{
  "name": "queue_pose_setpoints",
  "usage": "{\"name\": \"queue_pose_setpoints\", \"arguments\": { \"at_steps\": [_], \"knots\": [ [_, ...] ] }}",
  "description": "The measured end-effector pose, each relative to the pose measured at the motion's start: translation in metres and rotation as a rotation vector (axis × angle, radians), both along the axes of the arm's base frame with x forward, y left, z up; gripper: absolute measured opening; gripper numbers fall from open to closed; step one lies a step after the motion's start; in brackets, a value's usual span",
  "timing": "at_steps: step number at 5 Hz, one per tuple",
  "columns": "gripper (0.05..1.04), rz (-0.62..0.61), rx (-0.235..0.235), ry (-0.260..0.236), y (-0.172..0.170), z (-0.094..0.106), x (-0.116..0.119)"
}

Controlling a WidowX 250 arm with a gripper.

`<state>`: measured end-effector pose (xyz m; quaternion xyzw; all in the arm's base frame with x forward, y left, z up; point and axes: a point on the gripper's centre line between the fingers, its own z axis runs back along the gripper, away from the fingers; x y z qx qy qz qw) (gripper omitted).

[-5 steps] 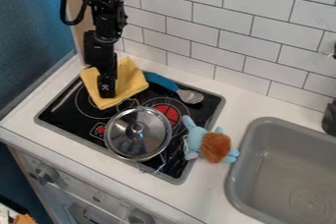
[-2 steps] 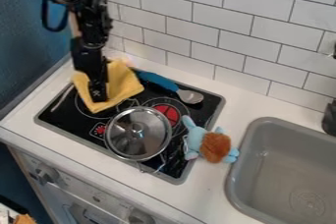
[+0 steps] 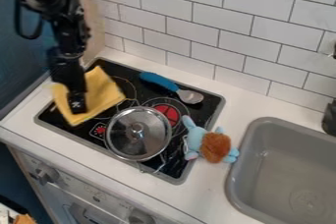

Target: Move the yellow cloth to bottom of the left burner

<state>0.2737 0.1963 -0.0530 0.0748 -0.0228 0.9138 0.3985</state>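
If the yellow cloth [image 3: 101, 89] is dragged right, it may be snagged by the lidded pot [image 3: 138, 133]. Whether the gripper [image 3: 77, 108] is clamped cannot be told.

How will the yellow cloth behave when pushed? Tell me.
The yellow cloth is probably floppy, as it looks thin and has loose, uneven edges. It is likely light for its spread. It may bunch or crease rather than slide flat across the stovetop, since nothing stiff backs it.
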Motion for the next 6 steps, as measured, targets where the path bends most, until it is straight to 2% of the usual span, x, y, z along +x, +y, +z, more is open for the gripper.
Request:
{"name": "queue_pose_setpoints", "arguments": {
  "at_steps": [1,2,4,5,6],
  "knots": [
    [0.999,0.095,-0.028,-0.011,0.006,-0.001,-0.023],
    [0.999,0.144,-0.039,0.017,0.004,0.000,-0.045],
    [0.999,0.155,-0.036,0.035,0.001,0.001,-0.053],
    [1.001,0.153,-0.034,0.022,-0.002,0.004,-0.050],
    [1.001,0.105,0.013,-0.019,-0.007,0.025,-0.037]
  ]
}}
